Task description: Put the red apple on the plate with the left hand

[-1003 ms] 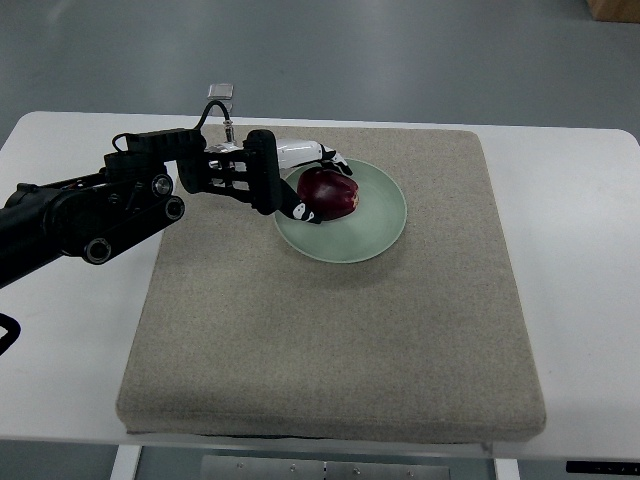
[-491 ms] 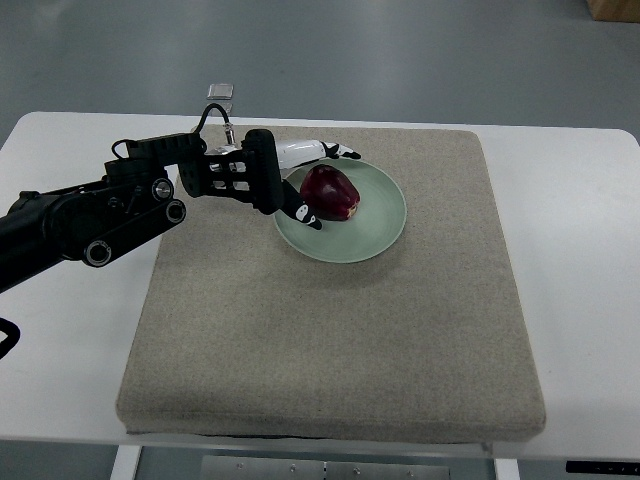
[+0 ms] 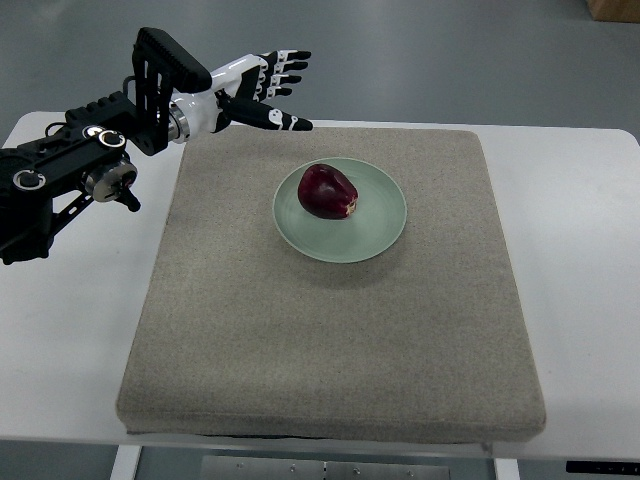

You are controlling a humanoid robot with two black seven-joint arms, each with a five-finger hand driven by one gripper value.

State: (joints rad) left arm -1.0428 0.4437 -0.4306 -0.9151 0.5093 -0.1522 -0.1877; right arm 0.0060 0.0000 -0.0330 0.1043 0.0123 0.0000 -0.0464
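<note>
Since half a second ago, our left hand (image 3: 250, 92) has let go of the red apple (image 3: 327, 191) and pulled away from it, up and to the left; it now hangs over the far left corner of the mat (image 3: 330, 330), well apart from the fruit. Its fingers (image 3: 285, 70) are spread and released, and they hold nothing.

We see the red apple lying on the plate (image 3: 378, 225), a little left of the plate's middle. The apple is dark red, almost maroon, with a glossy skin, and a small pale spot shows on its right side. It seems to lie somewhat on its side, but we cannot tell this for sure.

The plate is round and pale green, and it stands on the upper middle part of the grey-beige mat. The mat covers most of the white surface (image 3: 580, 260). Our left arm (image 3: 70, 180) comes in from the left edge, black with metal joints.
</note>
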